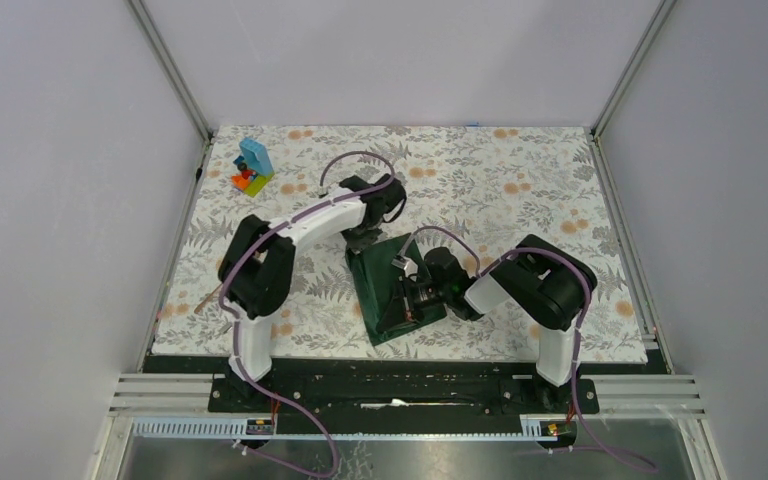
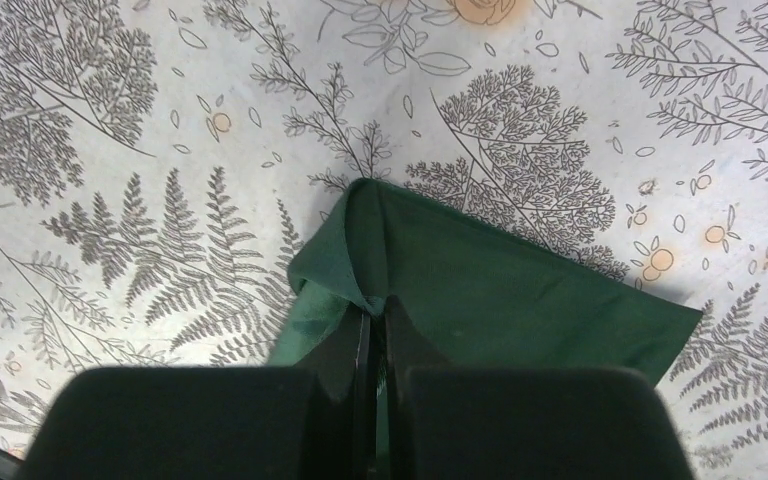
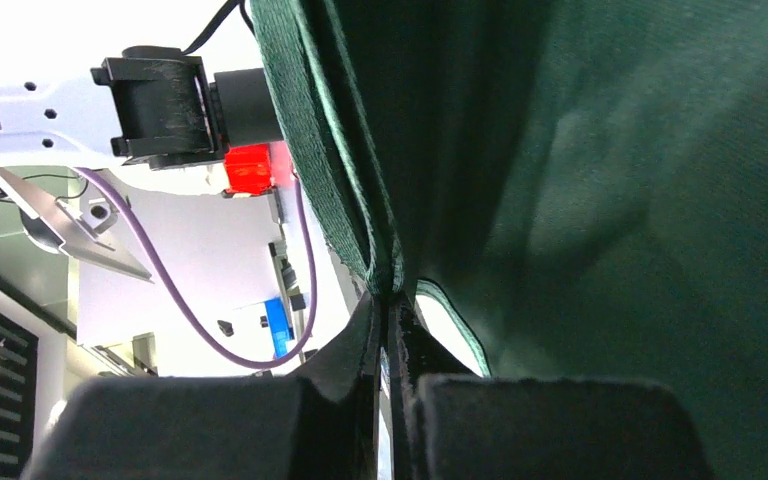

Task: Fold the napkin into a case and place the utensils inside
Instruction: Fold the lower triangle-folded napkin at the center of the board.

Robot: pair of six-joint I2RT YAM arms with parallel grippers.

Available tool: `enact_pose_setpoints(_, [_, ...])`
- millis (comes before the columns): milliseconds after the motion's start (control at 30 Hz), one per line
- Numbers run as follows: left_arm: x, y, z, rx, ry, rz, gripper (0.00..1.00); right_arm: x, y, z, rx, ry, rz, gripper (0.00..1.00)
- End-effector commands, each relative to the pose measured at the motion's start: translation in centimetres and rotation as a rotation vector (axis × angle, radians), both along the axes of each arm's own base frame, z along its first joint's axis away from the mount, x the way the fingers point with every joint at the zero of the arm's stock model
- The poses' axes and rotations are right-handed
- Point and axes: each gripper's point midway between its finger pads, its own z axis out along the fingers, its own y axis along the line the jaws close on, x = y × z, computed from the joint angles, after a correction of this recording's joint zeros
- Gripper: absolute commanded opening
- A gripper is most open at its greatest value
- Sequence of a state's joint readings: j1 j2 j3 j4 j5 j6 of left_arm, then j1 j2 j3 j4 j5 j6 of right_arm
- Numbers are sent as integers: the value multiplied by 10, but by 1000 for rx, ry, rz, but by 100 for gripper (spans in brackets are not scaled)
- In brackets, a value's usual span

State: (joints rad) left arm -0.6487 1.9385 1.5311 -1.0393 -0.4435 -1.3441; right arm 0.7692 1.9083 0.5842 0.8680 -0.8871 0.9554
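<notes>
The dark green napkin [image 1: 384, 290] lies partly folded on the floral covering at the table's middle. My left gripper [image 1: 365, 238] is at its far corner, shut on a raised pinch of the cloth; the left wrist view shows the jaws [image 2: 375, 308] closed on that fold, with the napkin [image 2: 520, 290] spreading to the right. My right gripper [image 1: 412, 300] is over the napkin's near left part, shut on a lifted hem [image 3: 392, 298], and the napkin [image 3: 610, 200] fills the right part of that view. A slim brownish utensil [image 1: 204, 299] lies at the covering's left edge.
A colourful toy block stack [image 1: 252, 167] stands at the back left. The floral covering [image 1: 520, 190] spreads over the table between the enclosure's walls. The left arm's wrist [image 3: 160, 100] shows close behind the lifted cloth in the right wrist view.
</notes>
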Motion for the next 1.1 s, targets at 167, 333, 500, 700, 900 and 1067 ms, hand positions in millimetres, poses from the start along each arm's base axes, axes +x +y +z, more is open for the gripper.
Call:
enact_pose_setpoints(167, [11, -16, -15, 67, -32, 90, 0, -14, -17, -18, -80, -26, 66, 0])
enact_pose_setpoints(333, [18, -24, -23, 70, -29, 59, 0, -13, -20, -27, -112, -23, 46, 0])
enact_pose_setpoints(500, [21, -28, -33, 69, -22, 32, 0, -7, -26, -29, -162, -56, 30, 11])
enact_pose_setpoints(700, [20, -32, -39, 49, -8, 0, 0, 7, -41, -13, -248, -184, 19, 45])
enact_pose_setpoints(900, [18, -31, -39, 43, -8, -10, 0, 38, -52, 5, -341, -391, -71, 72])
enact_pose_setpoints(1067, [17, -33, -39, 34, -4, -21, 0, 60, -49, 7, -388, -449, -106, 81])
